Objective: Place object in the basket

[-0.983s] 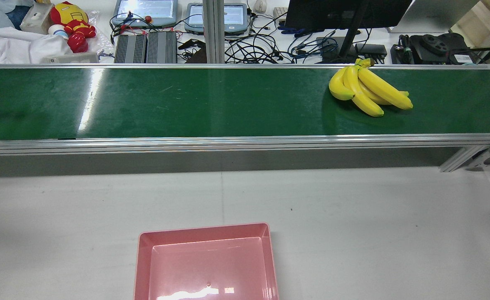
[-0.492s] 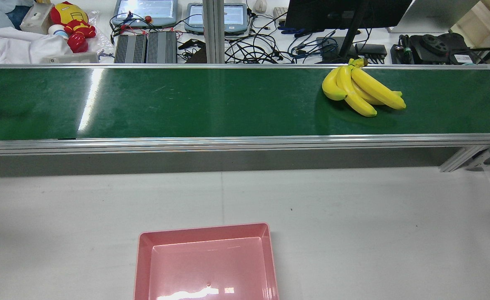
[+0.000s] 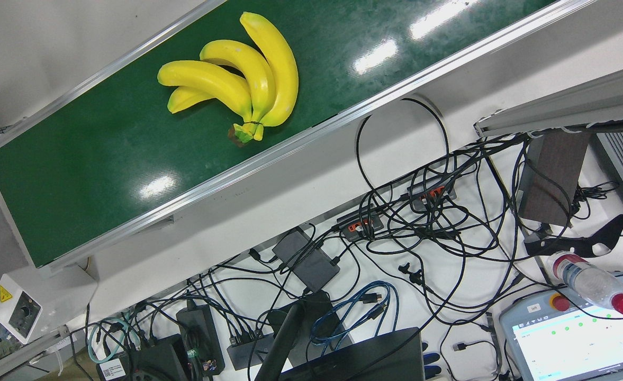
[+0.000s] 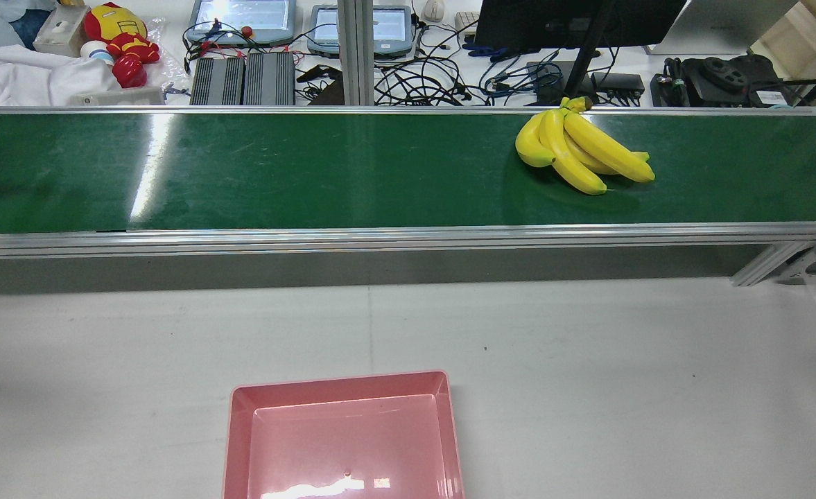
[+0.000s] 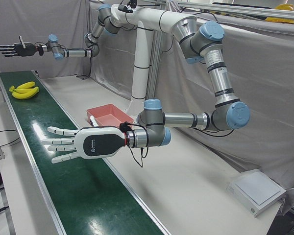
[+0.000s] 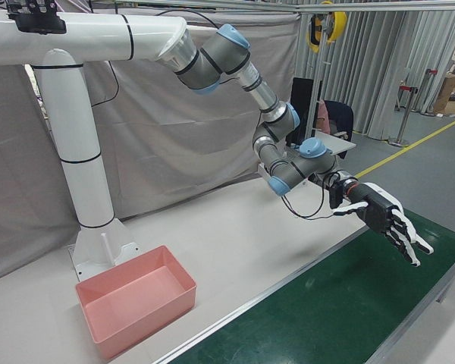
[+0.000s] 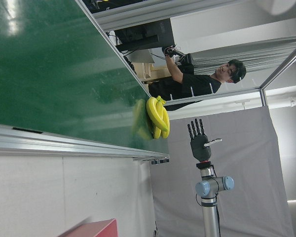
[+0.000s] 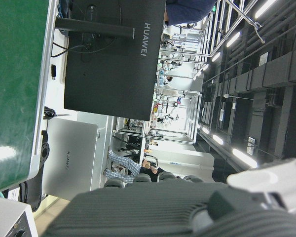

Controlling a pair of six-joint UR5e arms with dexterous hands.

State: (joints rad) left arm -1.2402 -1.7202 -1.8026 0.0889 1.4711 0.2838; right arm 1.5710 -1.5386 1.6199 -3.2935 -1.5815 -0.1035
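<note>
Riding the green belt [image 4: 310, 170], the bananas [image 4: 581, 156] had slid a little further toward the middle of the belt than a second earlier, lying against its far edge (stem toward the cluttered desk beyond). That drift mattered: the fruit was travelling toward the arms, so the pick-up would have to be timed to its passing. The pink basket [image 4: 342, 436] sat empty on the white counter [image 4: 588, 360], on the near side of the belt and well apart from the bananas. The left hand [image 5: 76, 143] hovered flat above the belt with fingers spread and held nothing. The right hand [image 6: 387, 220] likewise hung over the belt, fingers apart and empty. No grasp had begun, by my reading.
</note>
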